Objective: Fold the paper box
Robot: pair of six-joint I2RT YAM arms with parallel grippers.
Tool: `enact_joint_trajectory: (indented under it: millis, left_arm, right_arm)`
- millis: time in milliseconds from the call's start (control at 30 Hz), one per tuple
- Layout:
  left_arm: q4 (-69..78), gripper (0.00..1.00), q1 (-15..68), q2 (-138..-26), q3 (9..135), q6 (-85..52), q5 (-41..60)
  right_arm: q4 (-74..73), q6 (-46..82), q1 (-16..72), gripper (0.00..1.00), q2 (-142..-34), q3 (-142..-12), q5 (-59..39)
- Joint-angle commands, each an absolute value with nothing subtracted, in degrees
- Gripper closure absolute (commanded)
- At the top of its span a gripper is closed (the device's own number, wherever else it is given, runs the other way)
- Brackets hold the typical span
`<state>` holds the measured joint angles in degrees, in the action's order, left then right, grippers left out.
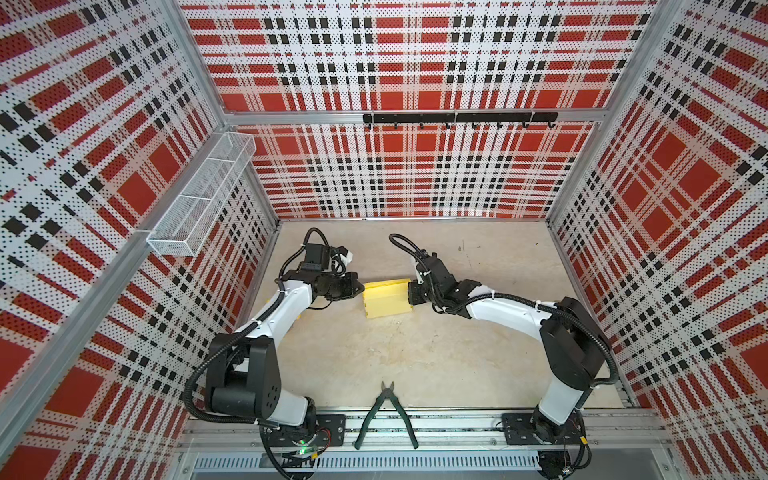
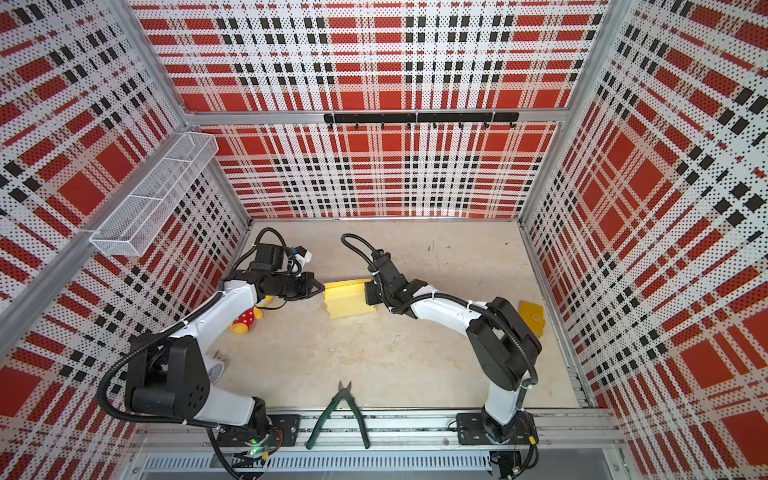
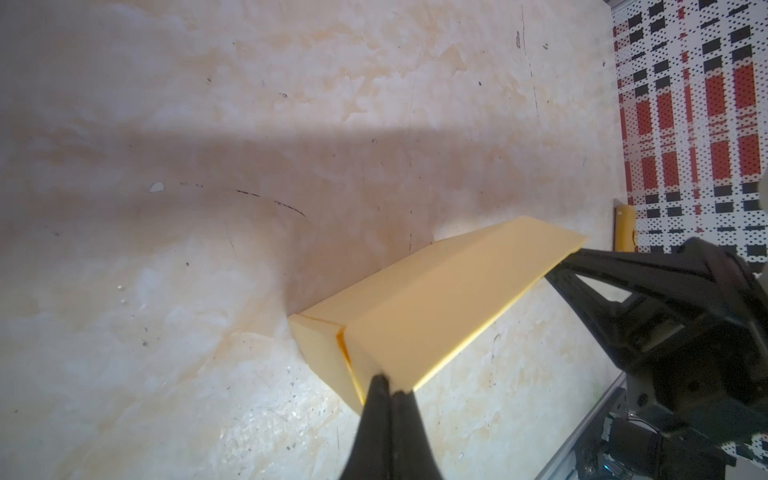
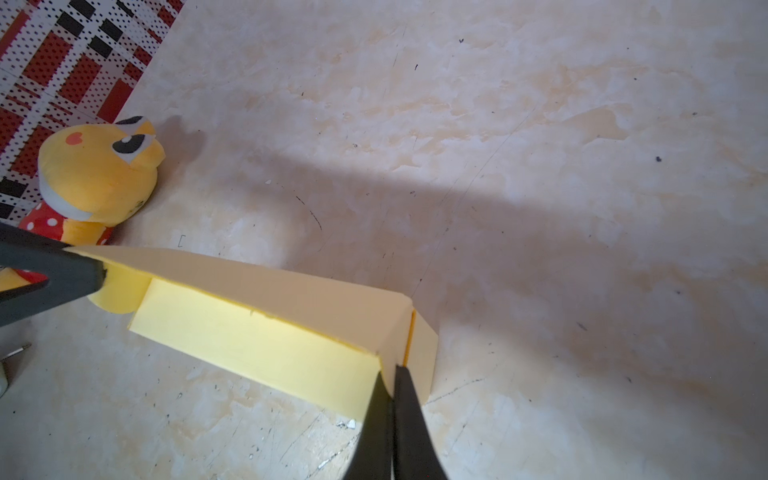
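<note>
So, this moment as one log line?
pale yellow cardboard box: lid ajar; left fingers: shut, at box end; right fingers: shut, at opposite end

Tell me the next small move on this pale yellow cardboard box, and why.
Probably lower both arms together, pressing the lid down so its front flap tucks in. The closed left end effector and right end effector sit at opposite ends of the pale yellow cardboard box's lid, which stands ajar above the base.
</note>
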<state>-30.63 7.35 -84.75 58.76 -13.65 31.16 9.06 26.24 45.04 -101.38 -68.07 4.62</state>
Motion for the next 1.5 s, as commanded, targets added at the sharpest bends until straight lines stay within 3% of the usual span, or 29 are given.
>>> enact_joint_trajectory:
  millis: [0,233,733,933,1200,1467]
  left_arm:
    - [-31.8,1.00,10.4,-86.7,56.9,-13.1,31.1]
    - [-34.2,1.00,13.4,-84.4,56.4,-0.1,23.4]
    - [-35.3,1.00,18.5,-85.5,57.5,7.2,14.9]
    - [-36.0,1.00,21.0,-89.4,63.3,10.7,13.5]
    - [-34.2,1.00,22.2,-92.5,65.0,13.3,12.4]
    - [-34.0,1.00,24.3,-94.0,65.7,14.6,12.0]
  right_arm:
    - [10.8,27.5,47.1,1.00,-102.1,-65.3,1.5]
    - [8.1,28.2,47.8,1.00,-99.9,-62.1,3.3]
    - [4.8,28.9,48.8,1.00,-99.3,-61.0,4.1]
    - [4.1,29.2,48.9,1.00,-98.3,-60.5,4.2]
    - [-0.4,28.8,48.8,0.75,-92.5,-53.5,3.4]
    - [-0.1,28.6,47.6,0.64,-84.5,-49.1,-2.2]
